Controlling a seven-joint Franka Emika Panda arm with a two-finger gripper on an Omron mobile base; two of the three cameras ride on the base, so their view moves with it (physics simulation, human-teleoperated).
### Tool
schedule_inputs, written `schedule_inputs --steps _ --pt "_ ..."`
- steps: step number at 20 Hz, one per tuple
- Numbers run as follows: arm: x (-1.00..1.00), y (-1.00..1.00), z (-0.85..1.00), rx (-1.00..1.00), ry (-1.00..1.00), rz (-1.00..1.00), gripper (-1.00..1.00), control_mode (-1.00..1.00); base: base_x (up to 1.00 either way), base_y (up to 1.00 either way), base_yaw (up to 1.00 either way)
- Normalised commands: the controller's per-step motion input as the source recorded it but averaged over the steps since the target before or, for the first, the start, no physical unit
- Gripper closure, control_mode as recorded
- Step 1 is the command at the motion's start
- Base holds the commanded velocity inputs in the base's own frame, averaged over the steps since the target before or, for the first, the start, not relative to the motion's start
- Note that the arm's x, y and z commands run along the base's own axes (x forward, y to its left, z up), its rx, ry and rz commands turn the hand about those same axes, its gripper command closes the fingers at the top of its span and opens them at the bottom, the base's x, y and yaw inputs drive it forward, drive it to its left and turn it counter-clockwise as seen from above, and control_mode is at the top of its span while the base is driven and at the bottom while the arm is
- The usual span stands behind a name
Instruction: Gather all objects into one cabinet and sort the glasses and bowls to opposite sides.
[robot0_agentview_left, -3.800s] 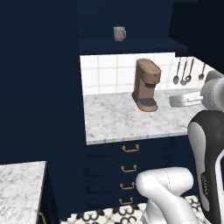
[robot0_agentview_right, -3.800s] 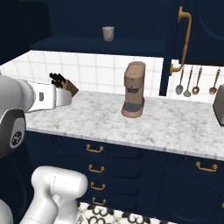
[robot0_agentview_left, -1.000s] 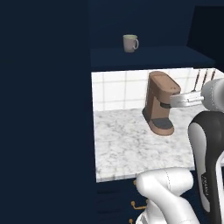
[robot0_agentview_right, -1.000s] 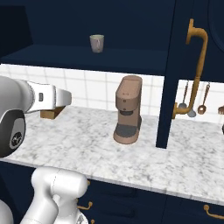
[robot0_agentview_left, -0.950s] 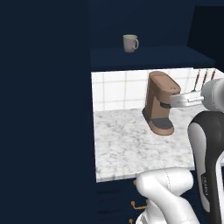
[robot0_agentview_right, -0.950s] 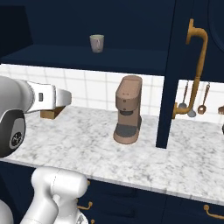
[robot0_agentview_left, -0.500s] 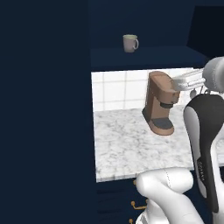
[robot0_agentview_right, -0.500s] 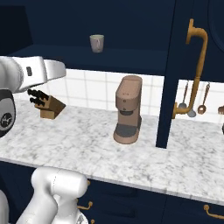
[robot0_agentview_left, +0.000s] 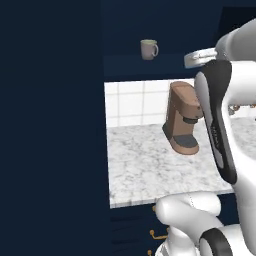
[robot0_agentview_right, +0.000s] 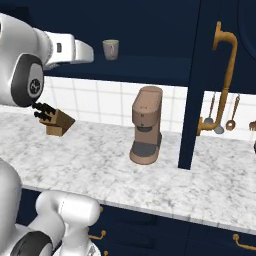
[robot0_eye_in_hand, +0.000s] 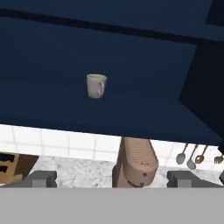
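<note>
1. End effector (robot0_eye_in_hand: 112, 179) was spread fully wide, holding nothing.
2. Mug (robot0_eye_in_hand: 96, 85) stood upright on the cabinet shelf (robot0_eye_in_hand: 131, 118), well ahead of and above the end effector, handle to its right in the hand view.
3. Coffee machine (robot0_eye_in_hand: 133, 164) sat just below on the desk (robot0_agentview_right: 100, 160).
4. Mug judged light, rigid, glazed, so slippery and breakable; best pinched across the body, clear of the handle.

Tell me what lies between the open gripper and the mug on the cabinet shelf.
Nothing: in the hand view the gripper faces the mug across bare dark shelf; the coffee machine stands below.
</note>
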Motion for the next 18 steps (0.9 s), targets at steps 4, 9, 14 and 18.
schedule_inputs --steps 4,9,14,18 --pt "1.00 0.00 0.00 0.00 0.00 0.00 -1.00 -1.00 0.00 0.00 0.00" --pt "1.00 0.00 -0.05 0.00 0.02 0.00 -1.00 -1.00 0.00 0.00 0.00" --pt "1.00 0.00 -0.12 0.00 0.00 0.00 -1.00 -1.00 0.00 0.00 0.00" --pt "1.00 0.04 -0.19 0.03 0.01 0.00 -1.00 -1.00 0.00 0.00 0.00"
